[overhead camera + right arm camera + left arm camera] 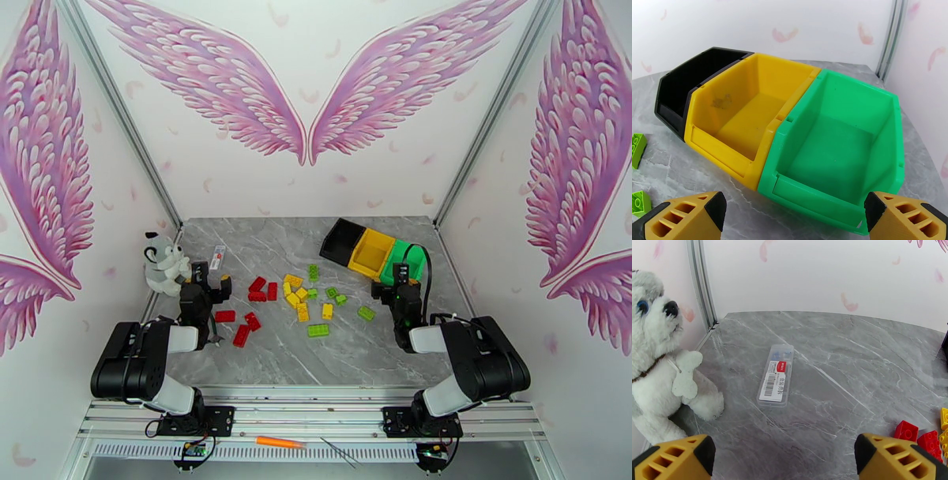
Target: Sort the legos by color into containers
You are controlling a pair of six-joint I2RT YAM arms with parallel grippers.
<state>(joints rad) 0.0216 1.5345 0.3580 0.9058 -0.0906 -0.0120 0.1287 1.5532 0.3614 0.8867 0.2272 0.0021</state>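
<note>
Grey marble-look table (pixel 261 359), w/ the near strip bare stone. Far-left corner: a plush dog (pixel 655 370) sat upright by the left wall. Just right of it, not touching, a clear flat case (pixel 776 375) w/ a barcode label lay flat. Loose bricks were spread across the middle. Red legos (pixel 254 290) were on the left in approx. two clumps, one nearer. Yellow legos (pixel 295 294) were bunched at centre, and green legos (pixel 319 330) were scattered to the right. Far right: black bin (pixel 675 90), yellow bin (pixel 746 118) and green bin (pixel 837 150) stood side by side, walls touching. The row slanted far-left to near-right, black farthest.
</note>
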